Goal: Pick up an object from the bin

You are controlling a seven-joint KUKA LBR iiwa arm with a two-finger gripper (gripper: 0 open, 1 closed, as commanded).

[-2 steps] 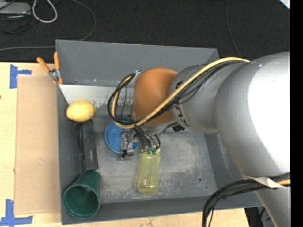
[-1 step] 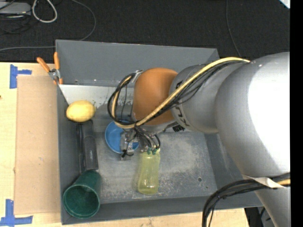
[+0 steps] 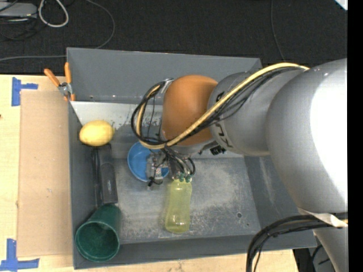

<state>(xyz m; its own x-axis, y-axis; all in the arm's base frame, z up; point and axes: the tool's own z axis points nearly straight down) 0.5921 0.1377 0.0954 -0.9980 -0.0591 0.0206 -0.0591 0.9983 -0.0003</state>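
My tool (image 3: 160,173) stood over the right edge of the blue round dish (image 3: 139,160), which lay partly beneath it, and I could not tell how wide the tool stood. The grey bin (image 3: 227,208) held that dish near its middle. It also held a pale yellow-green bottle (image 3: 178,208) lying just below-right of the dish, a black bar (image 3: 105,180) just left of it, a lemon (image 3: 96,134) above-left, and a dark green cup (image 3: 97,239) below-left, mouth toward the camera. The dish looked shallow, round and bright blue, its right part hidden by my tool.
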